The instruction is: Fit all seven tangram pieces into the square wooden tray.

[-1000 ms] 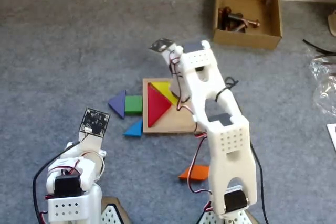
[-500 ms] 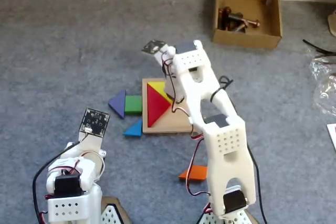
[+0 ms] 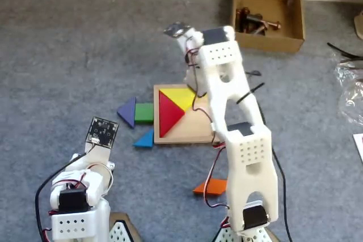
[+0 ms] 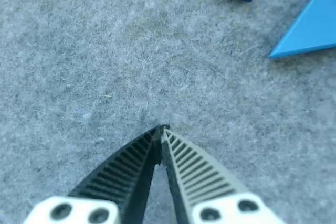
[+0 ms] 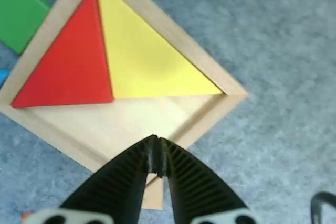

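Above the bare half of the tray (image 5: 131, 121), beside the seated red triangle (image 5: 68, 72) and yellow triangle (image 5: 147, 61), the right gripper (image 5: 156, 142) hangs closed, apparently empty, so fetching is in hand: next, open it over the orange piece (image 3: 209, 187) near the surface's front edge.

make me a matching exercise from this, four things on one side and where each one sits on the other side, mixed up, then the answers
Things
1. red triangle
2. green piece
3. orange piece
4. cardboard box

Places
A. alone on the carpet, well apart from the wooden tray
B. on the far side of the carpet, with metal parts inside
C. inside the wooden tray, against the yellow triangle
D. on the carpet between the wooden tray and the dark blue triangle

Pairs: 1-C, 2-D, 3-A, 4-B
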You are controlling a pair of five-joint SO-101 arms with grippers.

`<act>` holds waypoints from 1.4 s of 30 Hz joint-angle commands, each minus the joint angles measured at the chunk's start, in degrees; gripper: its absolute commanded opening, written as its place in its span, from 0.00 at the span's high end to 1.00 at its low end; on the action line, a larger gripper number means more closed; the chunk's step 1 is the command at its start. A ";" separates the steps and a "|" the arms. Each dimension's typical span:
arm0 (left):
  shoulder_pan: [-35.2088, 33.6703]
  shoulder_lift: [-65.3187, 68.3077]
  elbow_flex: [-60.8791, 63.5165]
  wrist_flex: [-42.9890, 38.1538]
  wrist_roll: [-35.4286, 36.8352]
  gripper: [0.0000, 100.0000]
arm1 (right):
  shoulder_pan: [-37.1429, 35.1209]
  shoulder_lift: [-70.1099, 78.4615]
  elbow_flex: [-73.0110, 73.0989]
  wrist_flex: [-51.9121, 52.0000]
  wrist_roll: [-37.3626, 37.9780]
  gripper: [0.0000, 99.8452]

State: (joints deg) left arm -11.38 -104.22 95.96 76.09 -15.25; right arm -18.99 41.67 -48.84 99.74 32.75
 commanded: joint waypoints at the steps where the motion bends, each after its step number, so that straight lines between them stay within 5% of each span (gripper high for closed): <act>1: -0.75 -0.40 1.19 0.35 0.44 0.99 | 2.24 -1.36 -1.54 1.27 -0.70 1.00; 25: -0.75 -0.40 1.19 0.35 0.44 0.99 | 2.51 -29.41 27.12 1.19 -4.13 1.00; 42: -0.75 -0.40 1.19 0.35 0.44 0.99 | -2.07 -32.04 41.36 -3.65 1.14 1.00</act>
State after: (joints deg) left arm -11.38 -104.22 95.96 76.09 -15.25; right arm -18.20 13.19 -7.43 97.01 33.27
